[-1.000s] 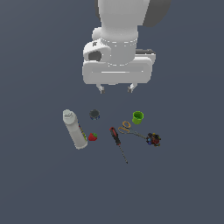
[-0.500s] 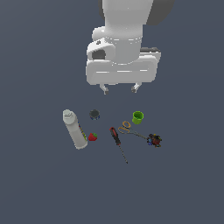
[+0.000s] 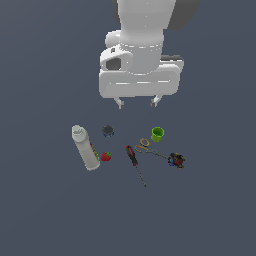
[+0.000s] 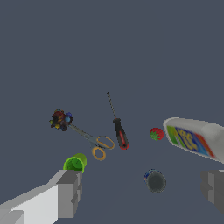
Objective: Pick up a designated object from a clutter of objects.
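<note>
The tiny red strawberry (image 3: pixel 106 156) (image 4: pixel 156 134) with a green top lies right beside the white bottle (image 3: pixel 85 147) (image 4: pixel 195 138). My gripper (image 3: pixel 137 103) (image 4: pixel 144 191) hangs open well above the clutter, nothing between its fingers (image 4: pixel 66 193). It is over the space between the small dark round piece (image 3: pixel 108 131) (image 4: pixel 155 181) and the green cup (image 3: pixel 157 133) (image 4: pixel 75 164). The red-and-black screwdriver (image 3: pixel 134 161) (image 4: pixel 118 130) lies in the middle of the clutter.
Orange-handled scissors (image 3: pixel 150 148) (image 4: pixel 94 143) lie between the cup and a dark multicoloured small object (image 3: pixel 176 160) (image 4: pixel 60 119). All rest on a flat grey-blue floor (image 3: pixel 45 210).
The arm has moved a little toward the exterior view's right over the last second. The dark multicoloured object has shifted slightly; the other objects on the floor have not moved.
</note>
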